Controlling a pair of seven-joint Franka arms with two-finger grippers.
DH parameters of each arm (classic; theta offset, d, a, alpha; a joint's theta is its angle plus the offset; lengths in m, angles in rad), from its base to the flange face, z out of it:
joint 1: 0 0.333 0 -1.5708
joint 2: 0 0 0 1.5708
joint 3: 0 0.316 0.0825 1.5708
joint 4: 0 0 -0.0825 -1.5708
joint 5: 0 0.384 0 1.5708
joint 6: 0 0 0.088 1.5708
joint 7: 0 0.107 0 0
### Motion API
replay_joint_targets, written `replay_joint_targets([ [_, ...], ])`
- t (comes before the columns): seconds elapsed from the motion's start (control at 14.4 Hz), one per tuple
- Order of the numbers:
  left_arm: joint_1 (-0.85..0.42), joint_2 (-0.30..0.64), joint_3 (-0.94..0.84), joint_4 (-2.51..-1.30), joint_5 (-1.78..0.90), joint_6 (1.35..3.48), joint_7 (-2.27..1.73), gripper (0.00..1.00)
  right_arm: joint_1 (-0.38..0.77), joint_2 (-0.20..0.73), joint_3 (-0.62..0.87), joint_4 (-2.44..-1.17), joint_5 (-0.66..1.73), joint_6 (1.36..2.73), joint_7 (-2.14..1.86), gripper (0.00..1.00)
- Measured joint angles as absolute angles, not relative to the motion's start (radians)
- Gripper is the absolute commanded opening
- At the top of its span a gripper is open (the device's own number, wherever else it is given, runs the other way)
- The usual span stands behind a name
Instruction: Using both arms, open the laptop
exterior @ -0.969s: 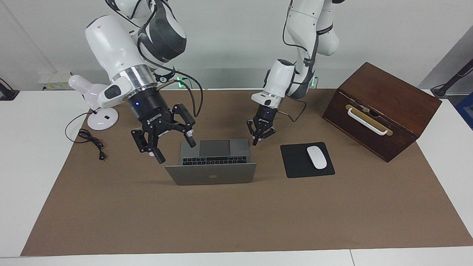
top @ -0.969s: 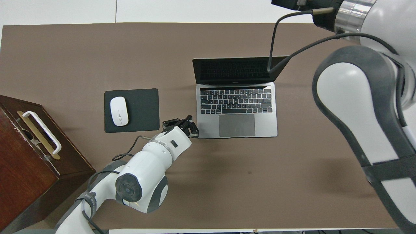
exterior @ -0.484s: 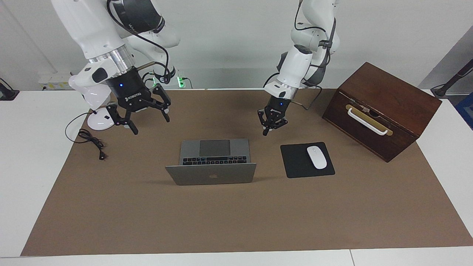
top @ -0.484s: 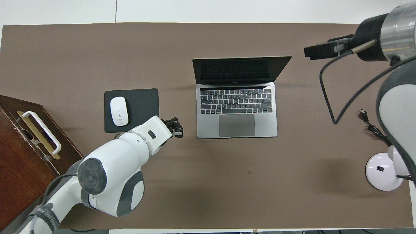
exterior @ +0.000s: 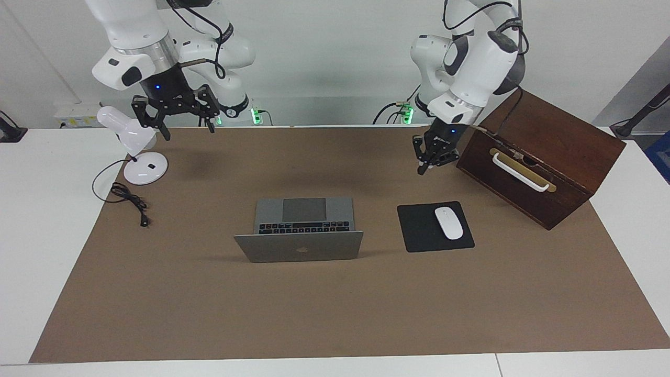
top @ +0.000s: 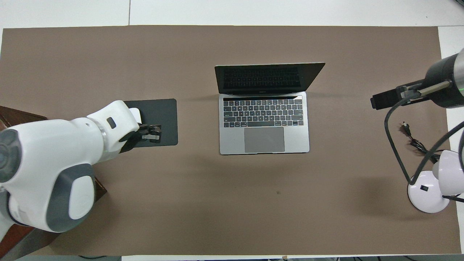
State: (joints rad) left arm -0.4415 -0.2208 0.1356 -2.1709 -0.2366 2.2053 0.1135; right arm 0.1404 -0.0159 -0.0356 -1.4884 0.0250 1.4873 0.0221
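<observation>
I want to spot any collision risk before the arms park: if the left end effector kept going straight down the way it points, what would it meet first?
Probably the mouse pad. The left end effector, shut, points down, slightly tilted; depth is uncertain.

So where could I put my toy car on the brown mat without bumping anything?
The big bare stretch of mat on the lid side of the laptop is free. So is the strip between the laptop and the lamp. It is crowded by the mouse pad and wooden box, where the left pincer hangs.
</observation>
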Motion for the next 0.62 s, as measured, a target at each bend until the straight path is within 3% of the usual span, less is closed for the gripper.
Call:
replay_joint_targets([
  [0.28,-0.334,-0.236,0.137,-2.073,-0.103,1.972,0.168,0.00,0.125,-0.068,-0.035,-1.515,0.016,1.392,0.269,1.00],
  [0.35,-0.312,-0.236,0.137,-2.056,-0.081,1.939,0.185,0.09,0.122,-0.081,-0.035,-1.538,0.015,1.390,0.288,1.00],
  [0.48,-0.266,-0.236,0.137,-2.039,-0.061,1.906,0.211,0.87,0.111,-0.100,-0.035,-1.579,0.012,1.412,0.267,1.00],
  [0.55,-0.242,-0.236,0.137,-2.035,-0.059,1.900,0.217,1.00,0.099,-0.103,-0.035,-1.590,0.009,1.440,0.220,1.00],
  [0.62,-0.218,-0.237,0.138,-2.033,-0.059,1.896,0.219,1.00,0.087,-0.103,-0.036,-1.599,0.005,1.474,0.169,1.00],
])
